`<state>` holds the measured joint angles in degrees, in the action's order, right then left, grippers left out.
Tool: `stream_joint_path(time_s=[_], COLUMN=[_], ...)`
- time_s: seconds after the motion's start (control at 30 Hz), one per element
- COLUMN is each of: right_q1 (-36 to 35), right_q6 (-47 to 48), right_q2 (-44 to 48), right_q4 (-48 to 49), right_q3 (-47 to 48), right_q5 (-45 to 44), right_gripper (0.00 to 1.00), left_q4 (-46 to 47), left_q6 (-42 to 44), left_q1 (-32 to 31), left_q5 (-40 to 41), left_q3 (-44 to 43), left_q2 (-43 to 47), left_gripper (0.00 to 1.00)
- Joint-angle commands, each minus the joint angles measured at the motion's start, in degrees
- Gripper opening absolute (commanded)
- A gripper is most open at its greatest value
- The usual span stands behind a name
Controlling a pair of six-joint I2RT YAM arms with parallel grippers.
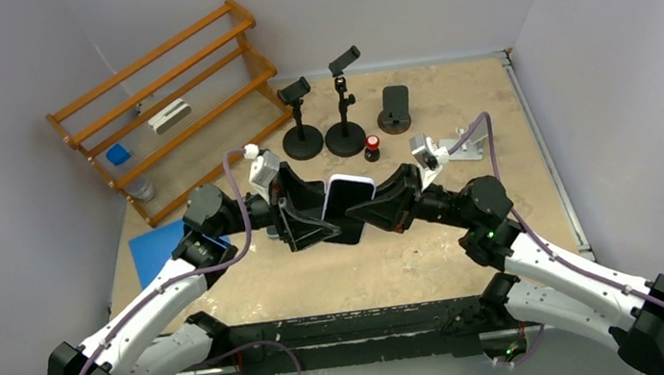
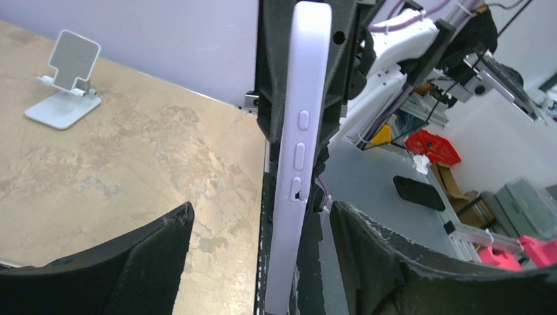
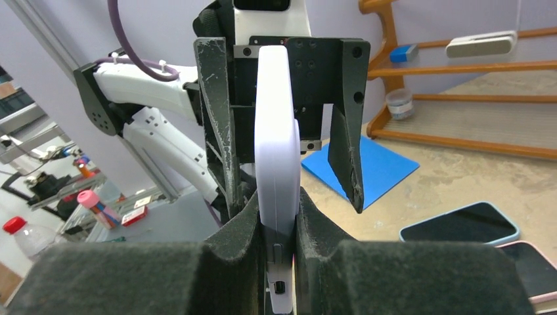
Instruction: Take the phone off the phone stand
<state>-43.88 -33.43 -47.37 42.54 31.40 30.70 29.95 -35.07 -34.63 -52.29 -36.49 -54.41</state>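
Right pincer [image 3: 279,220] pinches the phone [image 3: 277,151] by its edge (left pincer [image 2: 259,210] is spread wide). A weak hold could drop it onto the desk [image 2: 131,151].

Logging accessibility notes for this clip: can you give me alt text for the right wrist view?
The right gripper is shut on a pale phone held edge-on, with the left gripper open around its far end. Behind lie a blue mat and wooden rack.

Phone [image 2: 299,151] in smooth matt pale-lilac plastic, coarse black felt-like pads [image 3: 164,275] on the right gripper [image 3: 279,200], mottled scuffed tan tabletop [image 1: 457,132], glossy varnished wooden rack [image 1: 170,92], matt blue sheet [image 3: 368,167]
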Motion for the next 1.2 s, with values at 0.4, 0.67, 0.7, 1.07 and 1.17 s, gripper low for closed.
stream_joint_path(time_s=[0.4, 0.67, 0.7, 1.07, 1.17], right_q1=[0.0, 0.0, 0.0, 3.2, 6.6], right_q6=[5.5, 5.5, 5.3, 2.6, 2.0], right_q2=[8.4, 6.5, 5.1, -5.1, -6.3], right_q4=[-11.2, -21.2, -23.5, -35.7, -36.8], right_q3=[5.7, 8.5, 9.3, 10.5, 9.3], right_q5=[-21.6, -34.3, -35.6, -37.7, -34.4], right_gripper=[0.0, 0.0, 0.0, 0.0, 0.0], left_q4=[-16.2, -22.6, -23.1, -29.8, -34.5], left_q6=[5.8, 8.0, 8.1, 7.5, 6.6], left_q1=[-0.3, -0.2, -0.3, -0.4, -0.4], left_q5=[23.1, 43.1, 44.3, 45.6, 49.7], left_q3=[-5.8, -5.1, -5.2, -10.4, -11.8], left_q2=[5.4, 12.1, 12.4, 7.3, 6.3], left_gripper=[0.83, 0.84, 0.84, 0.82, 0.82])
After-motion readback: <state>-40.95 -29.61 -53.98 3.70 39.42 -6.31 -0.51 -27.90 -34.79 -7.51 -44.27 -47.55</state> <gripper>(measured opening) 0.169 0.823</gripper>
